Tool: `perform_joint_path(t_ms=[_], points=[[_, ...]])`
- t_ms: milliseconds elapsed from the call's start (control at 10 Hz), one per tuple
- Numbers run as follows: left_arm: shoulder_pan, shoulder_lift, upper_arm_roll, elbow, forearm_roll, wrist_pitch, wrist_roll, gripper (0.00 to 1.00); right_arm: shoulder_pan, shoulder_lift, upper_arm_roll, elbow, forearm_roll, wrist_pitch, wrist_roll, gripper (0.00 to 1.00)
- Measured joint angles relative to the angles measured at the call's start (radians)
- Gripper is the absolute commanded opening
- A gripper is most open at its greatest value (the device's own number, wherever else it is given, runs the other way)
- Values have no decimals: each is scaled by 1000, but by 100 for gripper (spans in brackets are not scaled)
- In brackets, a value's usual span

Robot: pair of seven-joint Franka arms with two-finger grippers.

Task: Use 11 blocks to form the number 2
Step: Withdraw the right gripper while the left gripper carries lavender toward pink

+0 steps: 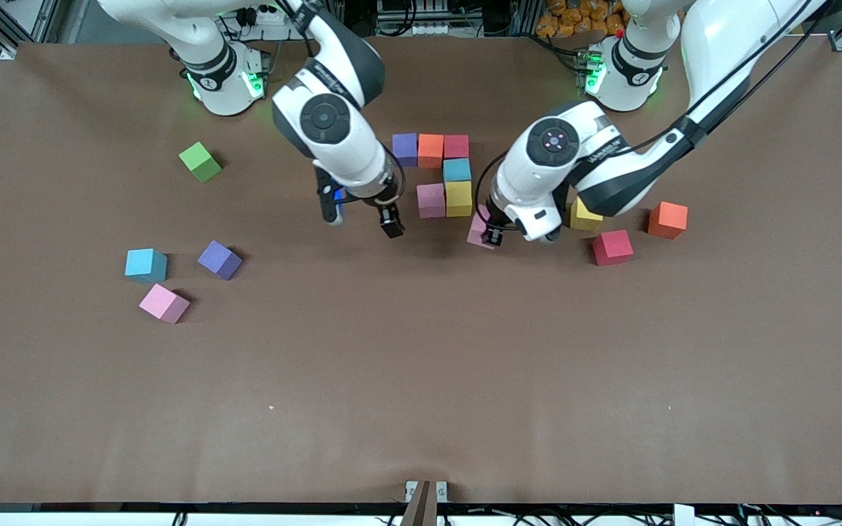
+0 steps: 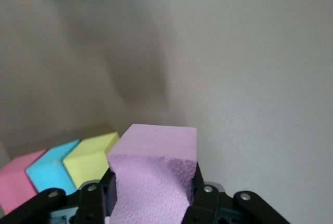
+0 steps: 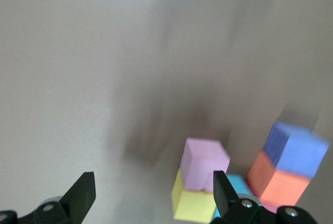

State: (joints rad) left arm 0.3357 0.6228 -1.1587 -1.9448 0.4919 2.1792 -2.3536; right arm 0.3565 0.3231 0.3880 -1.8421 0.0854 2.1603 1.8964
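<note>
Six blocks (image 1: 444,172) sit joined as the partly built number 2: purple, orange and red in a row nearest the bases, light blue below the red, then pink and yellow. The left gripper (image 1: 490,234), clamped on a pink block (image 2: 153,174), hangs just beside the yellow one, toward the left arm's end. The right gripper (image 1: 362,215) hovers beside the formation, fingers apart and empty. Other blocks lie scattered toward both ends, with a lime-green cube (image 1: 200,161).

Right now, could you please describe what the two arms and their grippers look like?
Both arms are glossy white with dark grey joint bands, round dark caps and green lights at their bases. Black cables run along them. The left gripper and right gripper have black fingers; the right one shows a blue patch.
</note>
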Motion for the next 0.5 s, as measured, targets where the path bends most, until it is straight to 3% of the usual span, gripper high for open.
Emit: perform_joint_path(t_ms=[199, 498], points=[[-129, 9, 34, 35, -4, 0, -133, 36, -57, -64, 0, 1, -1, -124, -221, 100], [-466, 26, 270, 171, -66, 2, -288, 36, -170, -194, -1, 2, -5, -266, -618, 100]])
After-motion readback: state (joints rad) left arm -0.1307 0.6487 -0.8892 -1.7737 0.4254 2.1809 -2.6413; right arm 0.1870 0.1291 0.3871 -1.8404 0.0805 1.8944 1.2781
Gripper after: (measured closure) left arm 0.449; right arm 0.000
